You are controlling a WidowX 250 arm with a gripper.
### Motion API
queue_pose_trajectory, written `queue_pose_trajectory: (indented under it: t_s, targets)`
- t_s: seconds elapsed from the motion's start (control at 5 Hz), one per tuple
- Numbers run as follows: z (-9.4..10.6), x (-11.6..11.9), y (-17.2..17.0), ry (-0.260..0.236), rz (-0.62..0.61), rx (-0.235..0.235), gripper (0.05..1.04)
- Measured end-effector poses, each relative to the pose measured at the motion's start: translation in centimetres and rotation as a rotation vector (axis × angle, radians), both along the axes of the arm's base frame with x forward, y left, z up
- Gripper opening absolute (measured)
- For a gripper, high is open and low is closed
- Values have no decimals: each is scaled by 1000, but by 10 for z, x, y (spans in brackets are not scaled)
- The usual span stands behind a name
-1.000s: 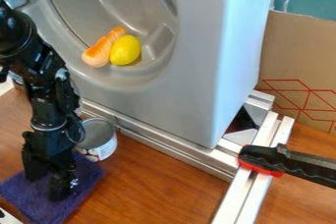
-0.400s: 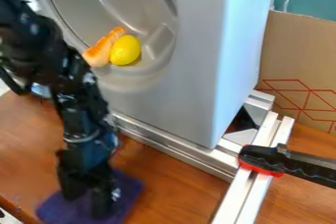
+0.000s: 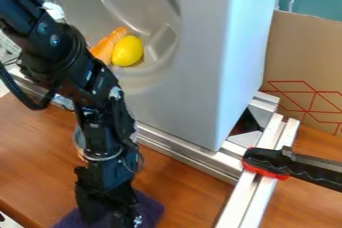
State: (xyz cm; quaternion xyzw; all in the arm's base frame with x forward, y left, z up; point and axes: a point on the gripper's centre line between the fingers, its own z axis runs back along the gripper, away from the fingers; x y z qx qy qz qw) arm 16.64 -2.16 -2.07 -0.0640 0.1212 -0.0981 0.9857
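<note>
Shows wooden worktop (image 3: 33, 167) left of the jaws, then a can (image 3: 79, 140) up from them, partly behind the black arm (image 3: 63, 62). Holds an orange, elongated item (image 3: 107, 47) farther above the jaws, in the recess of a grey housing (image 3: 190, 82). Points the gripper (image 3: 110, 216) down at a purple cloth (image 3: 151, 210), lying beneath and around the jaws; cannot tell whether wide, narrow or pinching cloth. Has a yellow lemon (image 3: 127, 51) above the jaws, against the orange item. Continues rightward from the jaws with metal rails (image 3: 257, 192), a black-and-red clamp (image 3: 267, 161) and cardboard (image 3: 300, 57).
</note>
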Motion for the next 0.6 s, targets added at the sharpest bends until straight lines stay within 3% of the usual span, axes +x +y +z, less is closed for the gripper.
queue_pose_trajectory:
  t_s: [0.2, 0.4, 0.6]
  targets:
    - [22, 6, 8, -67, 28, 40, 1000]
    - [58, 7, 33, -178, 99, 66, 1000]
    - [78, -1, 44, -205, 89, 87, 1000]
